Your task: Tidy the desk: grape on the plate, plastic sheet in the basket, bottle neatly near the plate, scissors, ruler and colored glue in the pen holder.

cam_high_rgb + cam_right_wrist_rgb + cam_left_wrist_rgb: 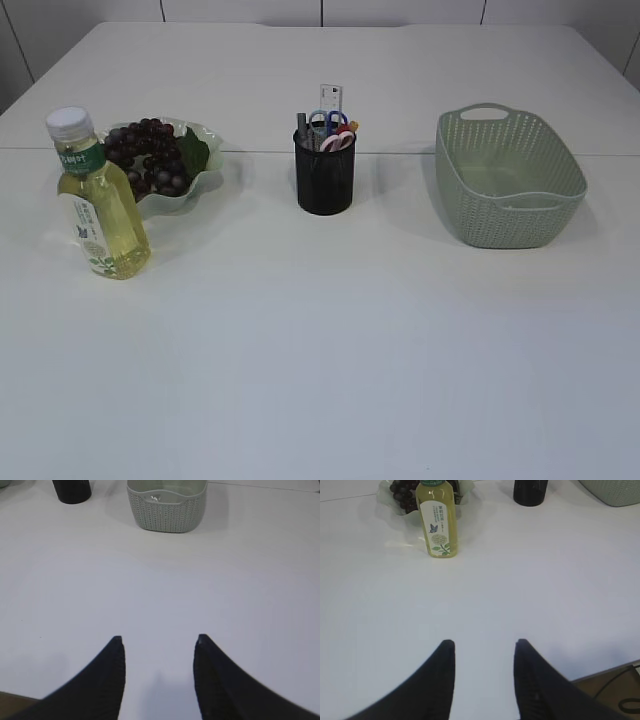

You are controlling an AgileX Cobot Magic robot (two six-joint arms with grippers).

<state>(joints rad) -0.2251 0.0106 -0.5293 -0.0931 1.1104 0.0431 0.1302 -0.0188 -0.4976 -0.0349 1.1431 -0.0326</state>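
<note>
Dark grapes [150, 155] lie on the pale green plate [205, 175] at the back left. A yellow bottle [98, 200] with a white cap stands upright just in front of the plate; it also shows in the left wrist view [438, 522]. The black mesh pen holder [324, 178] holds scissors [330, 127], a ruler [331, 97] and glue sticks. The green basket [505, 180] stands at the right; clear plastic [156, 499] shows inside it in the right wrist view. My left gripper [484, 645] and right gripper [158, 640] are open, empty, near the table's front edge.
The white table [330, 340] spreads out in front of the objects. The table's front edge and a cable show at the lower right of the left wrist view [615, 680]. The grippers are out of the exterior view.
</note>
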